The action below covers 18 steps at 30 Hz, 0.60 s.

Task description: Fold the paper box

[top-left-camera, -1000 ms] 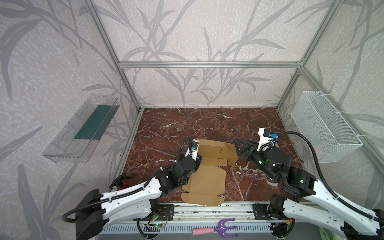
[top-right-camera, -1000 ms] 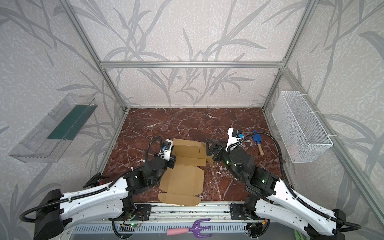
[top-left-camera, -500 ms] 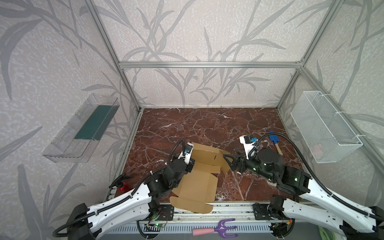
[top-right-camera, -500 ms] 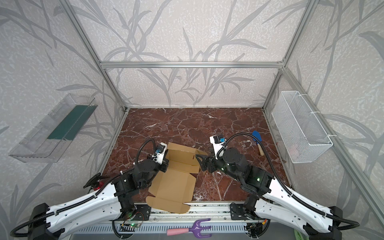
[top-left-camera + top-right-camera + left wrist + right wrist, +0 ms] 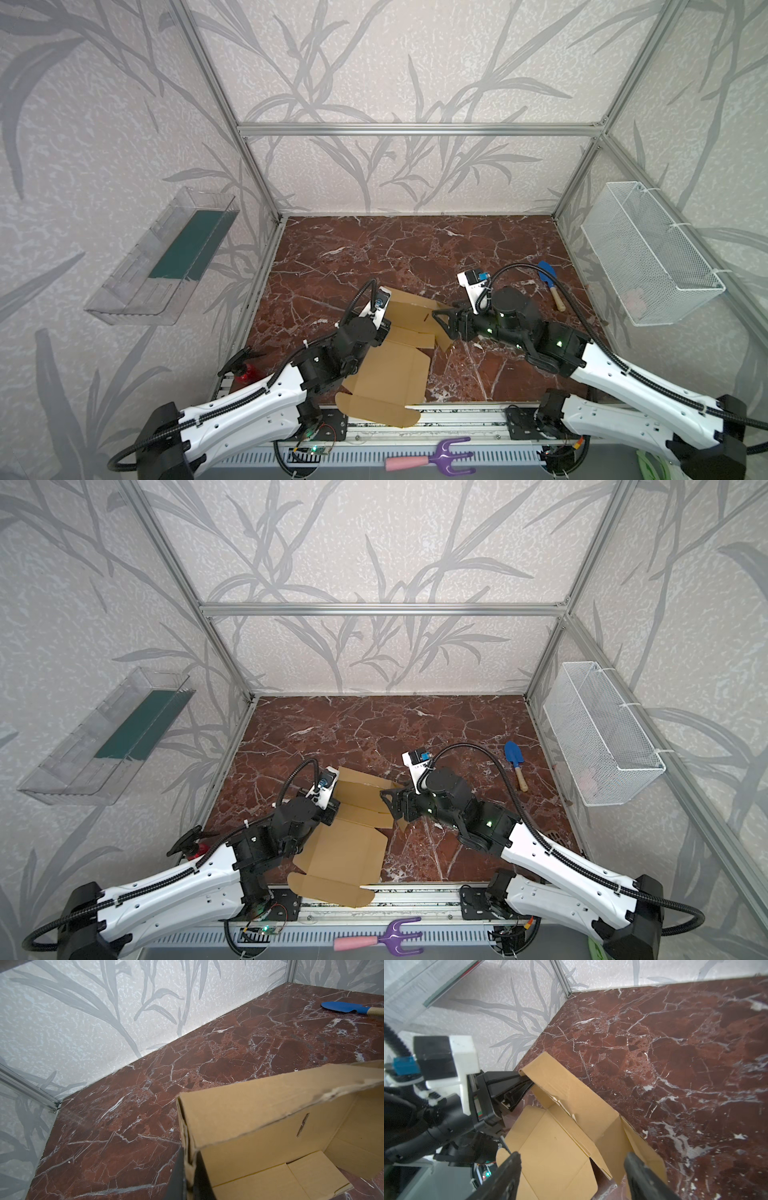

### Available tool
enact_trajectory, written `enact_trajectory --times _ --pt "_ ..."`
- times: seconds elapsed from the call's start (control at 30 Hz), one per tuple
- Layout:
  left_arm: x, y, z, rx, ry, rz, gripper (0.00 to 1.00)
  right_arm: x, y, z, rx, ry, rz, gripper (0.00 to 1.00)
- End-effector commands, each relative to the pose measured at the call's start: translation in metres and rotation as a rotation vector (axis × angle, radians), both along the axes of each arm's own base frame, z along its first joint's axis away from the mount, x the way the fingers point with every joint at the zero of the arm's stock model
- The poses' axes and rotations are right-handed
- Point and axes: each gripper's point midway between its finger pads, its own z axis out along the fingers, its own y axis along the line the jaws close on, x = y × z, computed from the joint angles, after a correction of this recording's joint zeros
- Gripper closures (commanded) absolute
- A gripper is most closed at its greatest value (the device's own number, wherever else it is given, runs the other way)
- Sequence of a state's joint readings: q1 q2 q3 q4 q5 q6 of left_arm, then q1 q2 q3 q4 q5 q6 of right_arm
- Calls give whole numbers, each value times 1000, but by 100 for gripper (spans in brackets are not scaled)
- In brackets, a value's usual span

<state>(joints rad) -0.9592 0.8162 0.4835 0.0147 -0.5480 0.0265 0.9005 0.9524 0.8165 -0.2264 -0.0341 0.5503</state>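
Left wrist view: the left gripper [image 5: 188, 1164] is shut tight on the end corner of the raised back wall [image 5: 259, 1109]; the cardboard edge there looks crushed and frayed.
Box place: in a top view the paper box [image 5: 390, 370] lies near 6 o'clock on the marble table [image 5: 415, 249], only partly formed. Its front flap hangs over the front rail [image 5: 457, 415], and the back wall stands on the 12 o'clock side.
Right pincer: the right gripper [image 5: 571, 1159] has its jaws wide apart and holds nothing. It sits at about 3 o'clock of the box, with the jaws above the side flap [image 5: 645, 1147]; I cannot tell if a finger touches it.
Risk, tearing: the left pinch sits on an already worn corner. If the right arm pushes the flap while the left arm pulls, this corner may rip or slip out.
Risk, sliding: the box has little table under its front part. A push toward 9 o'clock could turn it, or send it off the edge at 6 o'clock.
Risk, wrong fold: the open jaws could catch the side flap together with the small tab beside it, and bend the cardboard away from its crease.
Risk, collision: both grippers are near each other over the box; a long reach toward 9 o'clock may strike the left one.
Blue trowel [image 5: 548, 280]: at about 2 o'clock, well apart, no danger seen.
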Motion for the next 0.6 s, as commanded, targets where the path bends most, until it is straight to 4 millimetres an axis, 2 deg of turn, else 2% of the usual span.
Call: enact_trajectory --times 0.0,0.23,0.57 --pt "2 2 23 -39 -52 9 100 4 10 -2 105 80 0 24" --pt "2 0 24 -44 -54 2 100 17 10 -18 155 163 -64 32" --pt "2 0 26 -45 -63 -1 100 19 30 -42 238 306 -51 48"
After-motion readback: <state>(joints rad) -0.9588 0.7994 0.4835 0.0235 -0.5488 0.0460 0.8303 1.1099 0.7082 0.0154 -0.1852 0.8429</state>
